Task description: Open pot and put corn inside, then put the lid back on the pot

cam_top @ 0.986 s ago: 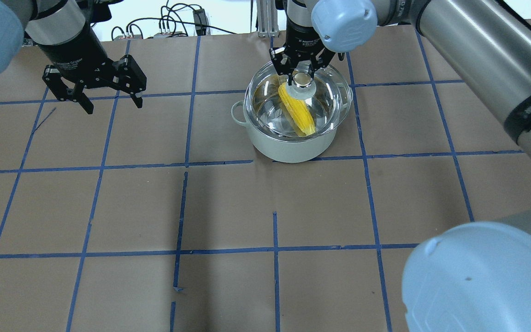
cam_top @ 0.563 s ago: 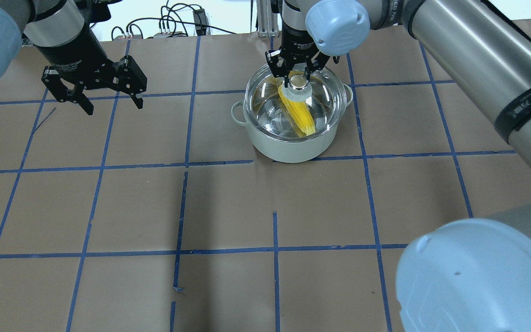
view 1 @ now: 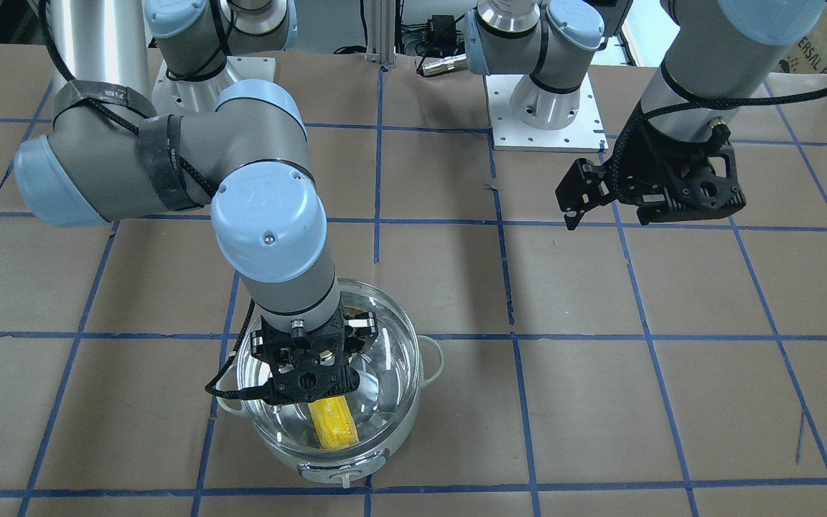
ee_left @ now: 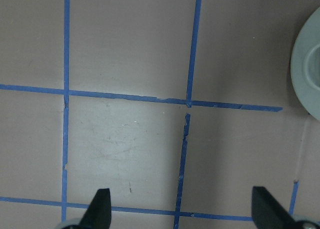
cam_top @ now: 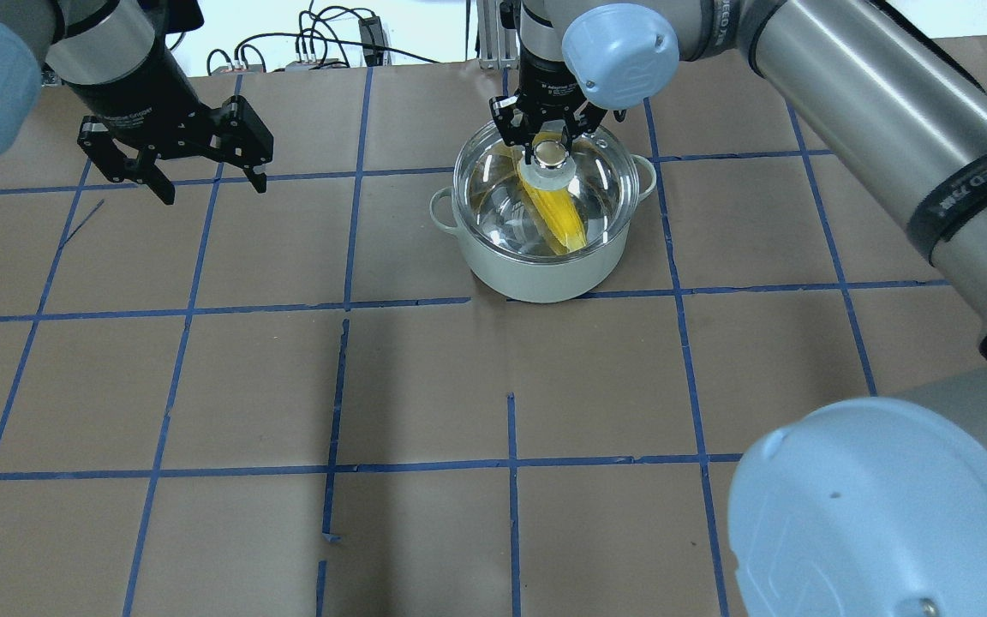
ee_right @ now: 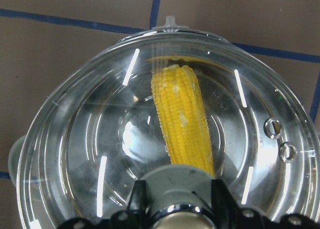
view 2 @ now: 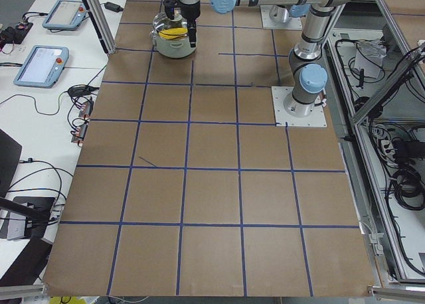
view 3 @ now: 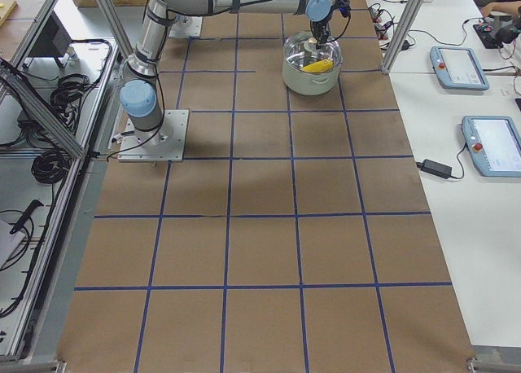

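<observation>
The mint-white pot [cam_top: 536, 278] stands at the table's far middle, near and left of the middle in the front view [view 1: 403, 434]. The yellow corn [cam_top: 564, 218] lies inside it, seen through the glass in the right wrist view [ee_right: 182, 119] and front view [view 1: 333, 424]. The clear glass lid [cam_top: 607, 184] sits over the pot's rim [ee_right: 90, 139]. My right gripper [cam_top: 547, 141] is directly above it, shut on the lid's knob [cam_top: 551, 158], with its fingers on both sides of the knob in the wrist view [ee_right: 179, 209]. My left gripper [cam_top: 212, 195] hangs open and empty, far to the left of the pot [view 1: 607, 219].
Brown paper with a blue tape grid covers the table [cam_top: 425, 386]. The left wrist view shows bare paper under the open left gripper [ee_left: 182, 211] and the pot's edge [ee_left: 306, 69] at right. Cables [cam_top: 322, 43] lie beyond the far edge. The arm base plates [view 1: 546, 122] are near the robot.
My right gripper has carried the lid left and down, from offset to the right of the pot to centred over its rim. The left gripper has barely moved.
</observation>
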Controlling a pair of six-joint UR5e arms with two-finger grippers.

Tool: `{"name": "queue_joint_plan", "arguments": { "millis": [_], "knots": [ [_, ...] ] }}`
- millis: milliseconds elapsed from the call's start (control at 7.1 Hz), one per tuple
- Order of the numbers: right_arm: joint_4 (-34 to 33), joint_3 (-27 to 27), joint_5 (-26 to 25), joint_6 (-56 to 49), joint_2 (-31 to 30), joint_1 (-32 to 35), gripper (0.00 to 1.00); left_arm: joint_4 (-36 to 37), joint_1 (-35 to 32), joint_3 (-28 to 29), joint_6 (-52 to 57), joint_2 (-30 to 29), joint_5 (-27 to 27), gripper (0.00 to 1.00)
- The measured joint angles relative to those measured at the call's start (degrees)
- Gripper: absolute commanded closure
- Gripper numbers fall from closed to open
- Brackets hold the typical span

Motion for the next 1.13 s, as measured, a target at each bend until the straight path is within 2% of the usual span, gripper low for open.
{"name": "queue_joint_plan", "arguments": {
  "millis": [563, 1127],
  "knots": [
    [-0.5, -0.1, -0.2, 0.0, 0.8, 0.0, 0.66, 7.0, 0.0, -4.1, 0.0, 1.1, 0.5, 0.00],
    [-0.5, -2.9, -1.0, 0.0, 2.3, 0.0, 0.66, 6.4, 0.3, -3.7, 0.1, 0.8, 0.4, 0.00]
  ]
}}
